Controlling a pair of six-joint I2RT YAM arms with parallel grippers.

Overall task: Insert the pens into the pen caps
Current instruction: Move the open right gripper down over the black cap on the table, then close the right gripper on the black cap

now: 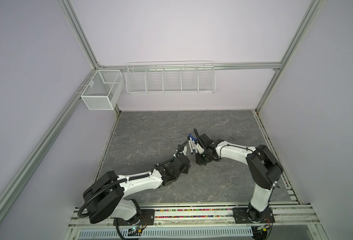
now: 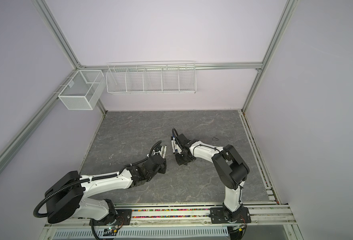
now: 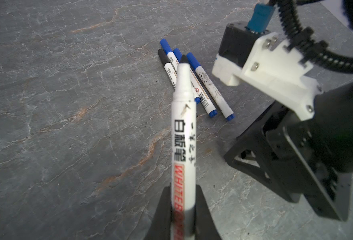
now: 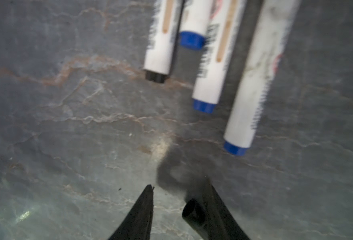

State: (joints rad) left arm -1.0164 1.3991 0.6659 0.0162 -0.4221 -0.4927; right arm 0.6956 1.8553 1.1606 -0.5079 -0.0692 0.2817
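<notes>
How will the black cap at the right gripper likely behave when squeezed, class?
Likely light and stiff: the black cap is a short hollow tube. Being round, it may roll or slip; it seems to touch only one side of the right gripper, with a gap beside it.

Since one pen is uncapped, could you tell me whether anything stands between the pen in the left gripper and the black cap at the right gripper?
Yes. Four capped pens lie on the table between the pen in the left gripper and the right gripper, with the black cap between its jaws.
</notes>
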